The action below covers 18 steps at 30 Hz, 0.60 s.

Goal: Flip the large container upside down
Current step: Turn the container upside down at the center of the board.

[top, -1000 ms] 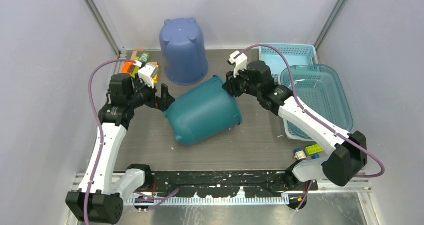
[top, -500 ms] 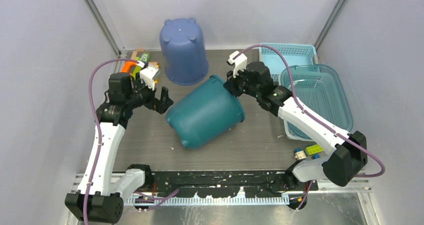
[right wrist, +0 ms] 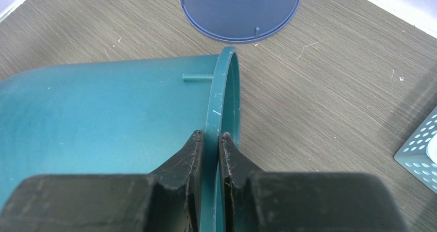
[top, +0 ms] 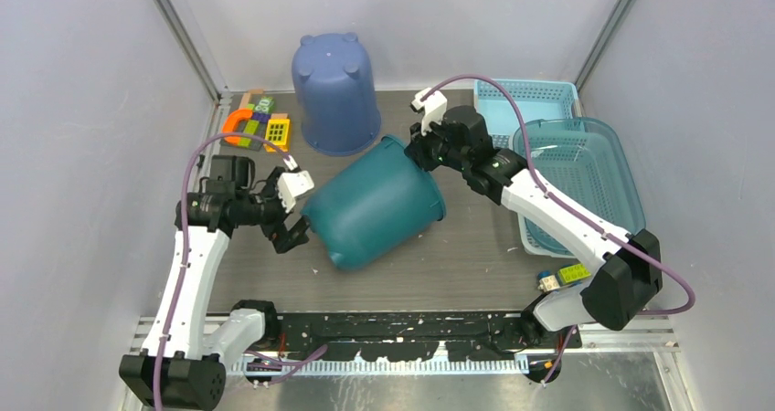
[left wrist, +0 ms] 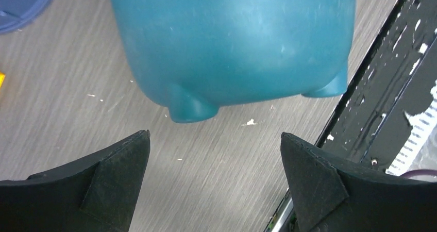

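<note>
large container (top: 375, 212), one of two, sideways: right fingers (right wrist: 193, 154) pinch its rim (right wrist: 219, 103), left fingers (left wrist: 118, 170) apart.

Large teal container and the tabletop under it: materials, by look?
Large teal container: probably moulded plastic, smooth semi-matte; faint scuffs, thin moulded rim and feet. Grey tabletop: looks like wood-grain laminate, matte; fine streaked grain, veneer possible.

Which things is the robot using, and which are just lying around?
For the job: teal container, on its side; right gripper, clamped on its rim; left gripper, open by its base.
Just lying about: blue bucket, toy blocks, baskets.
</note>
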{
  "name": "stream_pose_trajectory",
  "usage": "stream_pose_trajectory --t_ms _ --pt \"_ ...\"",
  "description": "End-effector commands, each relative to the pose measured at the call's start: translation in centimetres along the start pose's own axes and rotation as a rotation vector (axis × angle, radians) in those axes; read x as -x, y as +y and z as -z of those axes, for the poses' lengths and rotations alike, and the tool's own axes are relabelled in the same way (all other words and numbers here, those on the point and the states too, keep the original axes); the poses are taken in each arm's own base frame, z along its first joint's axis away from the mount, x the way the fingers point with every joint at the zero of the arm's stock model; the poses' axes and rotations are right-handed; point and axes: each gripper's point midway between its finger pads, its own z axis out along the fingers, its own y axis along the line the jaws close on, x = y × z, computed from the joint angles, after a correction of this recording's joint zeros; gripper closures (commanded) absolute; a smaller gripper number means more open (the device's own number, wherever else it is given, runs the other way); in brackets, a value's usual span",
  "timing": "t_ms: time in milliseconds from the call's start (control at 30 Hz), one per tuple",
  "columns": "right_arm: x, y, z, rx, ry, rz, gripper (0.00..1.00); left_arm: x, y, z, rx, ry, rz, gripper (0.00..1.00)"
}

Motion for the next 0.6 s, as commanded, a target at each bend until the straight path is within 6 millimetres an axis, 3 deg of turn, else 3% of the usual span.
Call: stream_pose_trajectory --t_ms 0,100,333,433,567 --pt "-0.6 -0.3 0.2 -0.008 0.045 -0.032 0.91 -2.3 -0.4 -0.9 -0.042 0.052 -0.06 0.02" --pt "-0.5 -0.5 0.2 -0.004 0.049 -0.06 0.92 -2.0 0.0 -1.2 -0.003 0.026 -0.056 0.02" --pt "-0.8 -0.9 -0.2 0.012 0.07 -0.101 0.93 -1.4 3.9 -1.9 0.194 -0.028 -0.032 0.02" --pt "-1.0 -0.9 -0.4 0.019 0.08 -0.114 0.93 -1.3 4.0 -2.5 0.19 -0.052 -0.022 0.02" --pt "-1.3 -1.2 -0.6 0.018 0.097 -0.136 0.93 -0.8 2.7 -3.3 0.114 -0.096 -0.013 0.03"
